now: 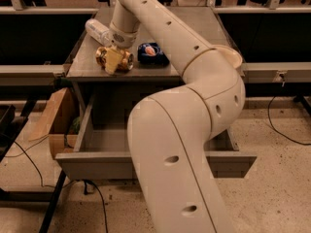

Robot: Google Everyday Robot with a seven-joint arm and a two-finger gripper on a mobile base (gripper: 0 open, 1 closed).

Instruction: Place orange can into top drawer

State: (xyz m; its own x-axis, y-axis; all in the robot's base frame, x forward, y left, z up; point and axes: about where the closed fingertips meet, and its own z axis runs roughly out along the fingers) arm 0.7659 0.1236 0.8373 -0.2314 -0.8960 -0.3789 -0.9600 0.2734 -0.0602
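Note:
The orange can (124, 61) lies on the grey cabinet top (194, 28), near its front left edge. My gripper (112, 62) is down at the can, with a yellowish part of it crossing in front of the can's middle. The can seems to rest on the cabinet top. The top drawer (97, 165) is pulled out below the cabinet top, and what shows of its inside is bare. My big white arm reaches from the lower middle up over the drawer and hides much of it.
A dark blue can (151, 52) lies just right of the orange can. A white plastic bottle (98, 31) lies behind it to the left. A cardboard box (52, 123) stands on the floor left of the drawer. Cables run over the floor.

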